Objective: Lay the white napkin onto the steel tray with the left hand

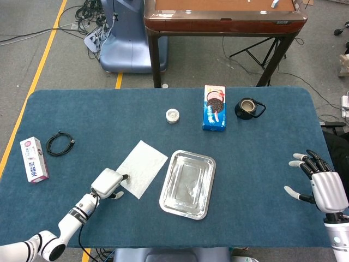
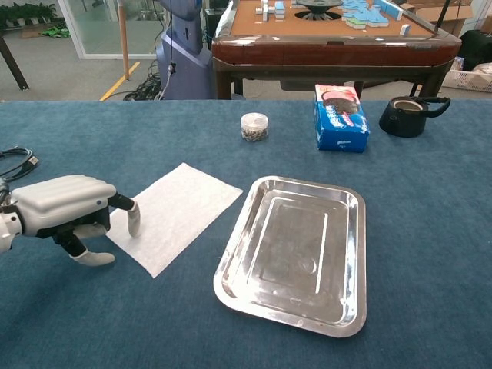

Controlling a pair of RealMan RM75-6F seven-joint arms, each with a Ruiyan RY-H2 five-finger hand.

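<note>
Blue-carpeted bench [image 1: 262, 136] carries everything. Rectangular steel tray [image 2: 350, 311] empty, just right of flat white paper napkin [image 2: 173, 214]. Left hand [image 2: 65, 211]: fingers curled down, one fingertip on napkin's near-left edge, nothing gripped. Right hand [image 1: 319, 183] spread, idle, well apart. Advice: pinch corner firmly, lift clear, drag over rim. Blue cookie box [image 2: 340, 117], white carton [image 1: 33, 159]: print unreadable.

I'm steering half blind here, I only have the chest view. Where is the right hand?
Observer: The head view shows the right hand at the right edge of the table, fingers spread, holding nothing, well apart from the steel tray.
Operator: Anything lying left of the left hand?
Observer: Yes, a white and pink box lies near the table's left edge, apart from the left hand.
</note>
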